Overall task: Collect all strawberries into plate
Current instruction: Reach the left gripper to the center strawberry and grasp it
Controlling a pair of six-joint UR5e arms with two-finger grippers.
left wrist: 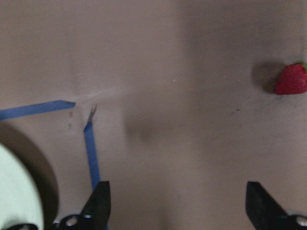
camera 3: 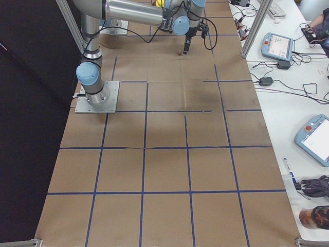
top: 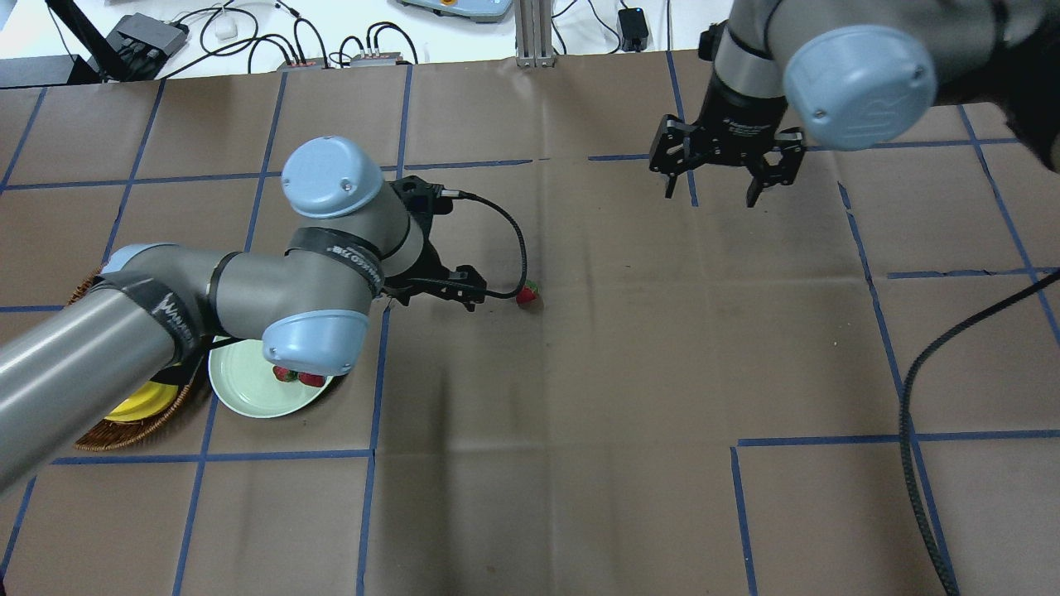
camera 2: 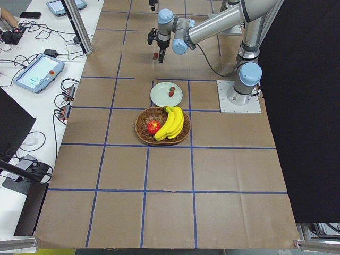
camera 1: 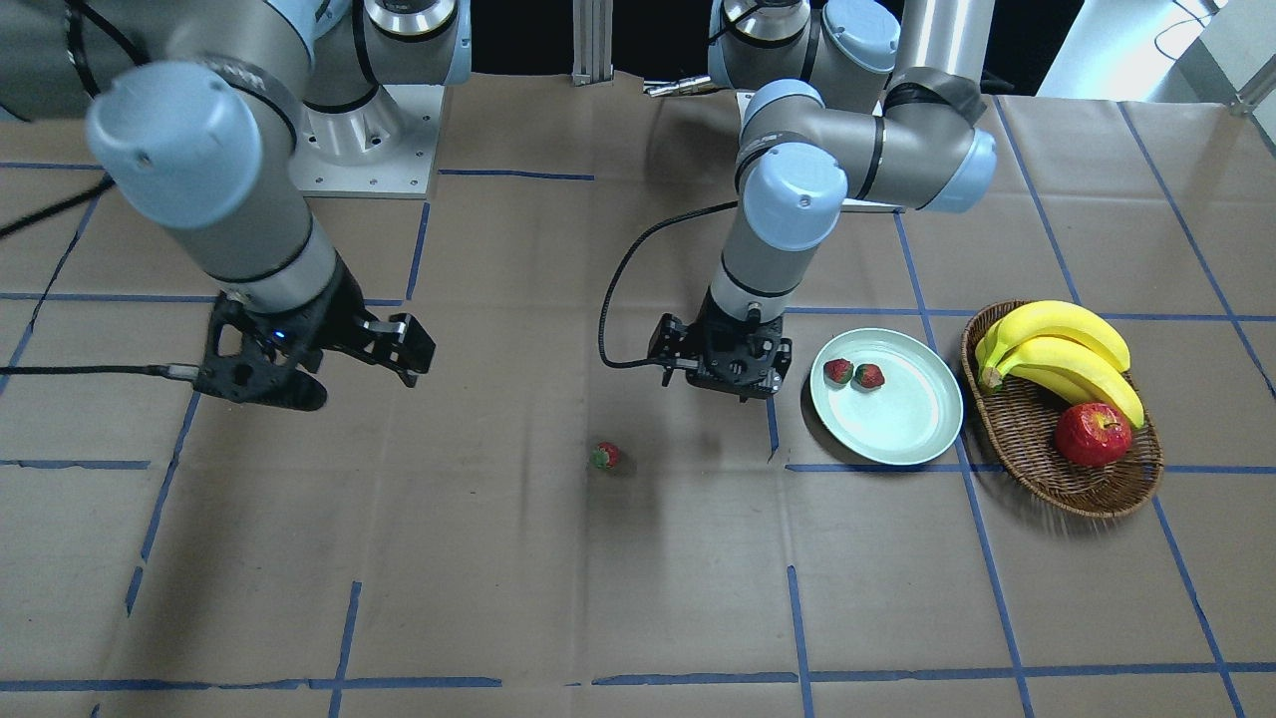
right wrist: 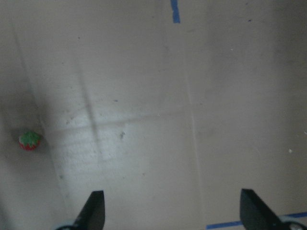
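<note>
Left wrist-mounted: lone strawberry (left wrist: 291, 79) lies with leafy top toward upper right; left gripper (left wrist: 176, 191), right gripper (right wrist: 171, 194) both spread, empty

Three small red strawberries (camera 1: 605, 457) with green leafy tops; round glossy pale mint-green plate (camera 1: 902, 429) beside the black left gripper (camera 1: 722, 383); brown table paper (camera 1: 598, 578) gridded with blue tape.

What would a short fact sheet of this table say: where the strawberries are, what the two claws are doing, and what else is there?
plate: pale green, next to the basket
strawberries: two in the plate, close together near its rim
loose strawberry: one, on the table
left gripper: open, empty, between plate and loose strawberry
right gripper: open, empty, farther off
basket contents: bananas and an apple
</note>
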